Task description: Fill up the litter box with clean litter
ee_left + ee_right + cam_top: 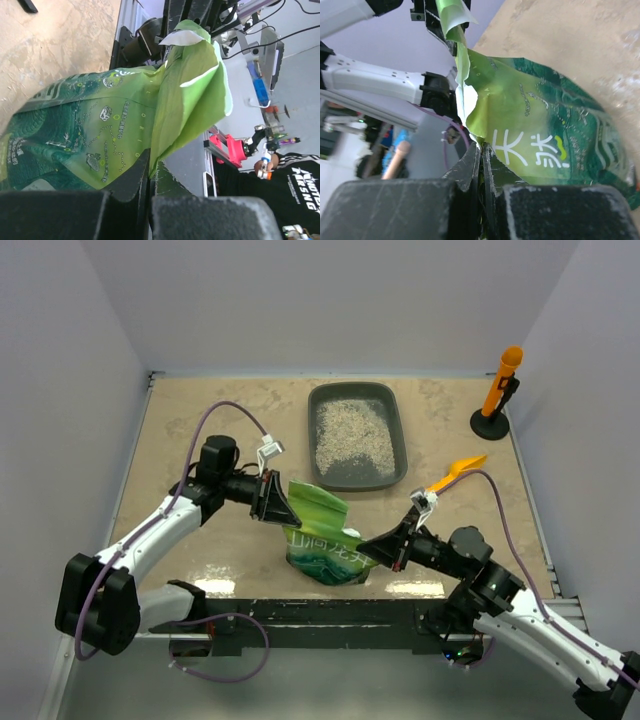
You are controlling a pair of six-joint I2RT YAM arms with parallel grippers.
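The dark grey litter box (396,418) sits at the back middle of the table with pale clean litter (352,434) spread inside it. A glossy green printed bag (318,535) is held between the arms, near the front middle. My left gripper (276,502) is shut on the bag's upper left edge; the left wrist view shows the green film (120,125) pinched between its jaws. My right gripper (374,548) is shut on the bag's lower right edge, with the bag (540,135) clamped in its jaws in the right wrist view.
An orange scoop (455,474) lies right of the litter box. An orange brush on a black round stand (498,390) is at the back right corner. White walls enclose the table on three sides.
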